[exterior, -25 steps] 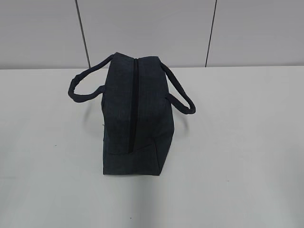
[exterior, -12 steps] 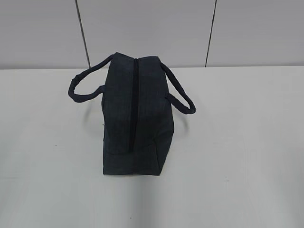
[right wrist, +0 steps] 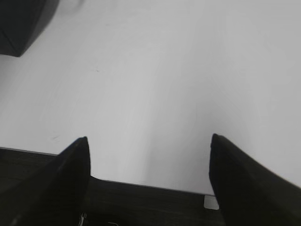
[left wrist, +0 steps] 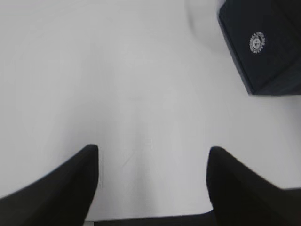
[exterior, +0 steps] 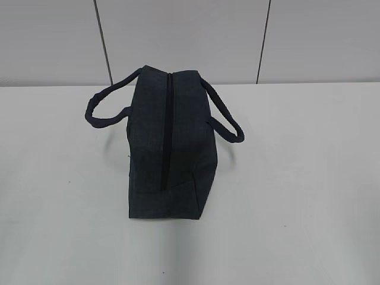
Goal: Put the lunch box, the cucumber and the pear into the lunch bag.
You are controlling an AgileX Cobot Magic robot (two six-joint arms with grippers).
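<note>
Lunch bag sits center frame in the exterior view, on the white bench, standing upright with its narrow end toward the camera. Zipper runs along the top from back to front and looks closed. One loop handle flops out to the left, the other handle to the right, both resting low by the bag's sides. Lunch box, cucumber, pear: none visible in any view. Left wrist view: bag corner in the upper right of the frame, small round white logo on its side; left pincer hangs over bare bench at the bottom of the frame, jaws spread wide, nothing between them, well apart from the bag. Right wrist view: a dark bag corner in the upper left; right pincer also released, jaws wide and empty, sitting over the bench's near edge. Grey panelled wall behind the bench.
</note>
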